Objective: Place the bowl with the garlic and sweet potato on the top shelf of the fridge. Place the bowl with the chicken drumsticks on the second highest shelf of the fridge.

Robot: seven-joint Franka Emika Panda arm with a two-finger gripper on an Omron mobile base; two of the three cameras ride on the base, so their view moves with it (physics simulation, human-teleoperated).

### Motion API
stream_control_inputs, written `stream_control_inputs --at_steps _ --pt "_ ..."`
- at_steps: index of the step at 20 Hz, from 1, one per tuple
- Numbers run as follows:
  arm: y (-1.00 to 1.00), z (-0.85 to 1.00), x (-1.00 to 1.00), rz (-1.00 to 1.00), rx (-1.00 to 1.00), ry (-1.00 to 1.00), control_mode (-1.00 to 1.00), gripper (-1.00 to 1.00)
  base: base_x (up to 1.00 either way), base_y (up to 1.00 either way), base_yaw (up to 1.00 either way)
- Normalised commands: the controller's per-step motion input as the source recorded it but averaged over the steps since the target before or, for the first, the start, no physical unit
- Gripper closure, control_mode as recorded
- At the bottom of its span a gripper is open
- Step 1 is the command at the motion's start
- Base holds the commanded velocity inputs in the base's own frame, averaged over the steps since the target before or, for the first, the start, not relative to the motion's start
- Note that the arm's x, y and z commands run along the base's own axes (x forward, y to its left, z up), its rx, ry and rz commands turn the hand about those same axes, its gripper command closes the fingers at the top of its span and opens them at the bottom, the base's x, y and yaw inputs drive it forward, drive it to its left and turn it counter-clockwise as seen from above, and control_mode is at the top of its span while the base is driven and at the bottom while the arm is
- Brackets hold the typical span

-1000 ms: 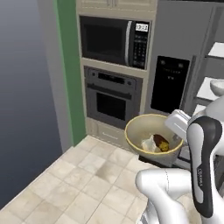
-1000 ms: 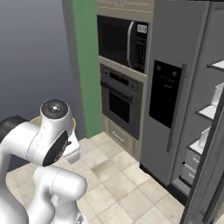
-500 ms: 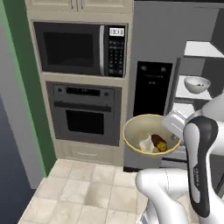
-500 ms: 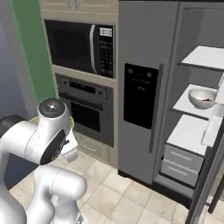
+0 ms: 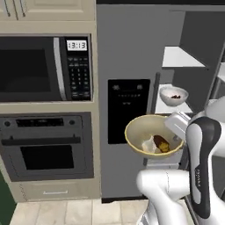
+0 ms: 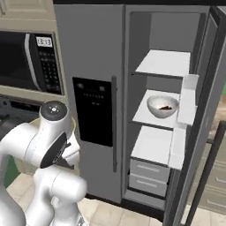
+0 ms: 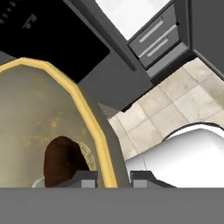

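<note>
- The base has swung round since a moment ago, so the fridge (image 6: 132, 101) now stands open ahead.
- Near: the claw (image 7: 113, 177) pinches the rim of the tan bowl (image 5: 151, 136), carrying garlic (image 5: 148, 145) and sweet potato (image 5: 161, 143) level.
- Far: the white bowl (image 6: 162, 106) already sits on the second shelf; the top shelf (image 6: 164, 62) above looks free.
</note>
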Motion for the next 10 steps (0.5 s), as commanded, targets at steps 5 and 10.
stream_control_inputs --at_steps 5,10 --pt "0.00 0.00 0.00 0.00 0.00 0.00 1.00 1.00 0.60 -0.40 -0.05" --pt "0.00 0.00 0.00 0.00 0.00 0.00 1.00 1.00 0.34 -0.58 -0.13"
